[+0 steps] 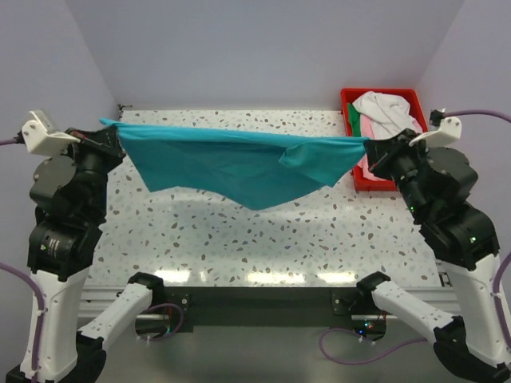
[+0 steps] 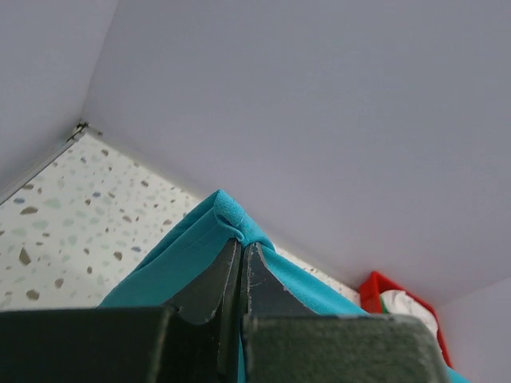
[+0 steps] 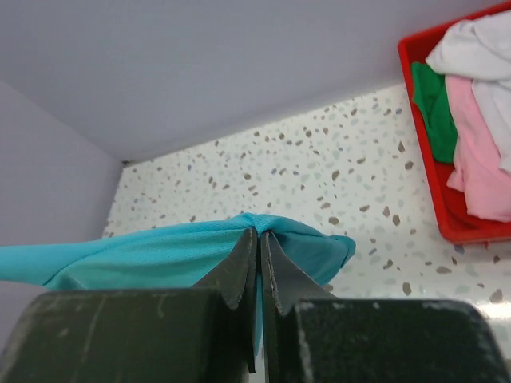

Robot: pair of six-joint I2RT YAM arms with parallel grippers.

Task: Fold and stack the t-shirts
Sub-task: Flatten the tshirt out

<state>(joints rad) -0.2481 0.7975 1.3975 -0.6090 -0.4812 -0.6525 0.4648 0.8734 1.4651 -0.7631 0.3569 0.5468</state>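
Teal t-shirt (image 1: pixel 231 163) stretched above desk (image 1: pixel 239 239); left gripper (image 1: pixel 118 137) clamped on its left end, right gripper (image 1: pixel 369 149) clamped on right end; red bin (image 1: pixel 348 100) at far right corner.

Your white speckled worktop (image 1: pixel 239 239) is enclosed on three sides by plain pale lavender walls (image 1: pixel 263 48), glare along its near edge.
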